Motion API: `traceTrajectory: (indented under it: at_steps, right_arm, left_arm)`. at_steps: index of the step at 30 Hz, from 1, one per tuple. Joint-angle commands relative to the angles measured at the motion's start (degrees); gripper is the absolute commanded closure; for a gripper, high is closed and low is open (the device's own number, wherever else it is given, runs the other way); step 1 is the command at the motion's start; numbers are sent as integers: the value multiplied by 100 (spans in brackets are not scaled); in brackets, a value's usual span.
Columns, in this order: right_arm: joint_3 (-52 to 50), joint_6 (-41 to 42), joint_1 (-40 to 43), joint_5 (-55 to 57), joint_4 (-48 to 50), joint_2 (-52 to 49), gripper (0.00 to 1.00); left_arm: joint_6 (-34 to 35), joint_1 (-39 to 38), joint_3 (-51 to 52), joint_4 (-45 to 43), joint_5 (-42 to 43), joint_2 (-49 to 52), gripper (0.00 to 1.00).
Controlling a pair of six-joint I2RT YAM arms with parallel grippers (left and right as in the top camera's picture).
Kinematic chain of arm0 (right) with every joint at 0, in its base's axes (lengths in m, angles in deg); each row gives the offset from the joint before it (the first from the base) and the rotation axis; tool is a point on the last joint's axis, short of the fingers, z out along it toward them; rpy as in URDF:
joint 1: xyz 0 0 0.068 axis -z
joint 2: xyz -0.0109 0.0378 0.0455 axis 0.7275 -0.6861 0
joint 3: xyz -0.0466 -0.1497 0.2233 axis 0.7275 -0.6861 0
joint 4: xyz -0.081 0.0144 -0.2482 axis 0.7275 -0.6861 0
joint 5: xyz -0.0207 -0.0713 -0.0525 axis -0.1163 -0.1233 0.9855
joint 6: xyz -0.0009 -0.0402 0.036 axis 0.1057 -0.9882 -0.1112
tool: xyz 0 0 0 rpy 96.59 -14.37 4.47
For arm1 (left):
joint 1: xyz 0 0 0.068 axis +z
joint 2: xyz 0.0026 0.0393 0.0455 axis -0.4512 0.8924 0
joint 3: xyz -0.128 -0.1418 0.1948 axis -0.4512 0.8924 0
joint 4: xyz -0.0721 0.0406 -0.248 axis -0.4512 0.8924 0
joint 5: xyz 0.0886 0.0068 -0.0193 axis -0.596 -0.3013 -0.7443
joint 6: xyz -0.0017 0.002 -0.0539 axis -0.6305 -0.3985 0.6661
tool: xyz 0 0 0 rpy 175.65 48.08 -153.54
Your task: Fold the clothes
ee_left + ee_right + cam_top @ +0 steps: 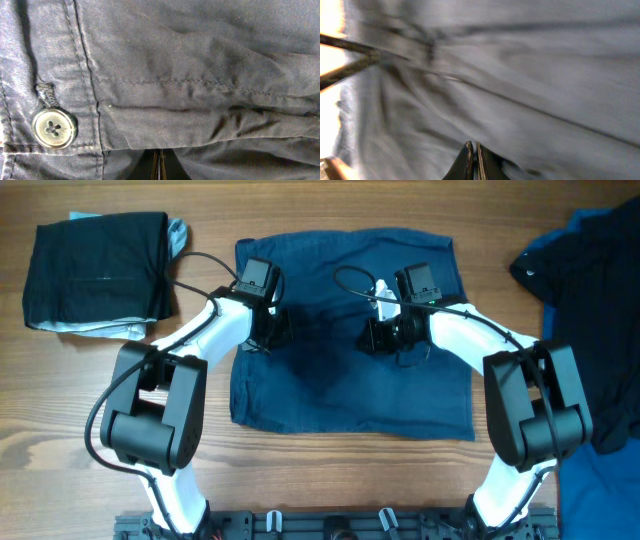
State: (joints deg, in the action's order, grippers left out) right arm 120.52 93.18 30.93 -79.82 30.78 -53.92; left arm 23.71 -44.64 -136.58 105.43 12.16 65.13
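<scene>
L tool (159, 170), R tool (472, 160) closed | both angled inward, low on shorts (350, 395)

Ahead of the right tool (472, 159), whose closed tips are cut by the bottom edge, the navy-blue denim-like shorts (510, 90) are blurred, seams unreadable. To that tool's right, a blue and black fabric heap (600, 310) runs off the overhead's edge.

Left hand (159, 164) closed, right hand (473, 152) closed, arms angled inward.
</scene>
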Motion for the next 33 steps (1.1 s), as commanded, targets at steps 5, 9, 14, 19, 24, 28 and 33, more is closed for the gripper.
traceTrajectory:
  at_steps: [5,9,14,19,24,28,33]
  right_arm:
    - [-160,389,15,1790,-378,-306,96]
    - [-155,632,284,2680,-892,195,96]
    - [-155,634,960,3445,-1486,997,96]
    - [-151,632,1504,3768,-1683,1012,96]
    - [761,15,1497,2586,-1698,1300,96]
    - [1147,26,1497,2411,-490,1224,96]
    - [1143,385,1497,2376,1377,457,96]
  left_arm:
    - [98,157,57,131,-341,295,96]
    - [103,157,57,212,-479,295,96]
    - [101,160,57,210,-566,295,96]
    - [101,160,57,216,-566,295,96]
    - [101,160,57,212,-564,295,95]
    - [101,160,57,214,-564,295,95]
    - [101,160,57,212,-564,295,95]
